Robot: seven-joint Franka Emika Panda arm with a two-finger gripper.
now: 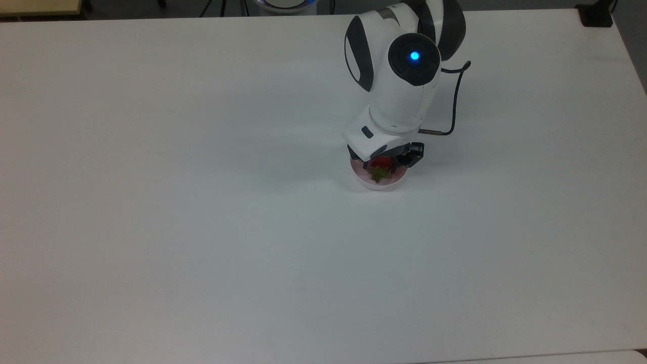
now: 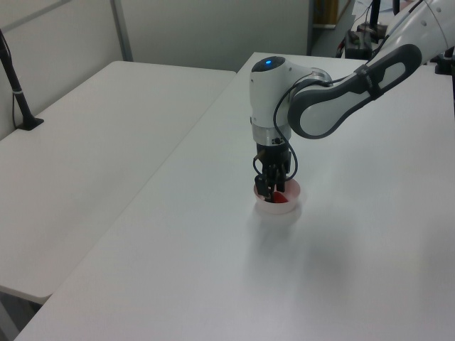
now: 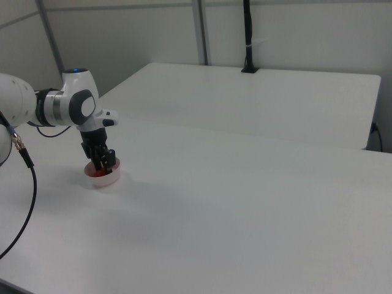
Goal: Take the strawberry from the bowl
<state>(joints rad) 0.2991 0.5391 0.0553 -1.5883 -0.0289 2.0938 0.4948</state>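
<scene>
Now | our gripper (image 1: 382, 161) sits low in the bowl (image 1: 397, 180) | fingers either side of the strawberry (image 1: 380, 167), closing state: still closing | leafy cap points toward the top view's bottom

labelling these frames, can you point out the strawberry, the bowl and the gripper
strawberry (image 1: 379, 167): top view, on the red flesh above its green cap.
bowl (image 1: 375, 184): top view, on the pale pink rim nearest the camera.
gripper (image 2: 271, 186): left view, between its fingertips, down inside the bowl.
</scene>
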